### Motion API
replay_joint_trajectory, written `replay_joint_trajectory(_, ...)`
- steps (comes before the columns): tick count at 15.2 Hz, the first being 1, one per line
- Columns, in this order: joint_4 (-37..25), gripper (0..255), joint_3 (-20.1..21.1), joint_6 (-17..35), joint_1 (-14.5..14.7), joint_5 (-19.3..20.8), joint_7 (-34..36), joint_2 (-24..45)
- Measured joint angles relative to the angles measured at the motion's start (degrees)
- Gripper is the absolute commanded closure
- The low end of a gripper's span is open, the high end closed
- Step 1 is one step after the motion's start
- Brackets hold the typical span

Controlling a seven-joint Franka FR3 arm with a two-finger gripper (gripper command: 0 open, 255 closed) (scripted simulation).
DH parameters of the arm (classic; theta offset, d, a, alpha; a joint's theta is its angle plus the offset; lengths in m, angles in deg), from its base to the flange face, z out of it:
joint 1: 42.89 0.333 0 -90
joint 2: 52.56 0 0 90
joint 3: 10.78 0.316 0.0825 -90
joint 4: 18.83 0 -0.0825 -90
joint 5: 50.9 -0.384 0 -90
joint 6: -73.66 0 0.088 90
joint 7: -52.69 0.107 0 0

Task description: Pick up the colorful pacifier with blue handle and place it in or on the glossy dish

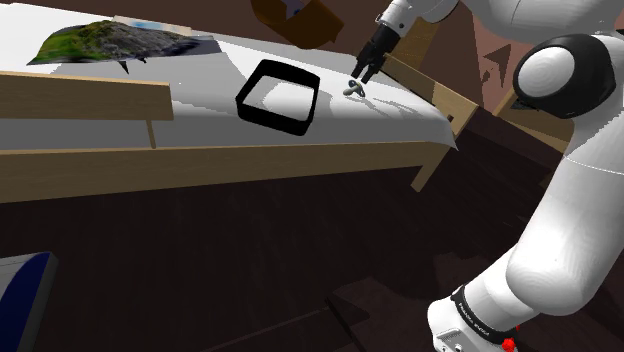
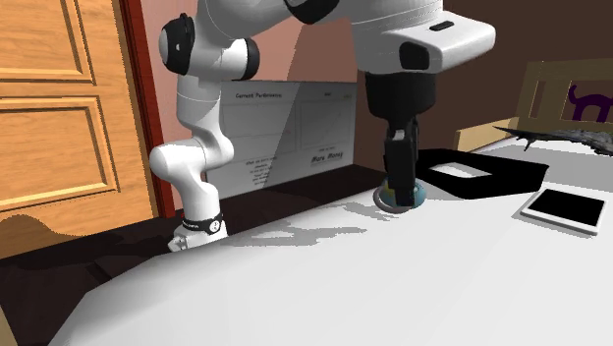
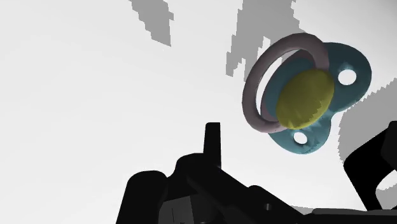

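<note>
End effector (image 1: 361, 75) spread wide, empty — pacifier (image 1: 353, 89) lies just beneath its tips, off-centre toward 1 finger.

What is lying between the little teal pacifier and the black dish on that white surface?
Nothing. In the shoulder view, only bare white surface separates the teal pacifier with a yellow centre from the glossy black rectangular dish.

A panelled wooden door (image 2: 59, 108) stands beside a reddish wall (image 2: 305, 57), with dark floor (image 1: 250, 270) below a wood-framed white surface (image 2: 344, 285).
</note>
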Motion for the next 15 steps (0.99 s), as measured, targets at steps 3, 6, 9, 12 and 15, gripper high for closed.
replay_joint_trajectory(3, 2.2, 0, 0.2, 2.1, 0.6, 0.0, -0.1, -0.2)
replay_joint_trajectory(6, 3.5, 0, 0.3, 3.3, 0.8, 0.0, -0.4, -0.3)
replay_joint_trajectory(9, 3.7, 0, 0.3, 3.4, 0.9, 0.0, -0.4, -0.4)
replay_joint_trajectory(12, 3.7, 255, 0.3, 3.4, 0.9, 0.0, -0.4, -0.4)
replay_joint_trajectory(15, 3.7, 255, 0.3, 3.5, 0.9, 0.0, -0.4, -0.4)
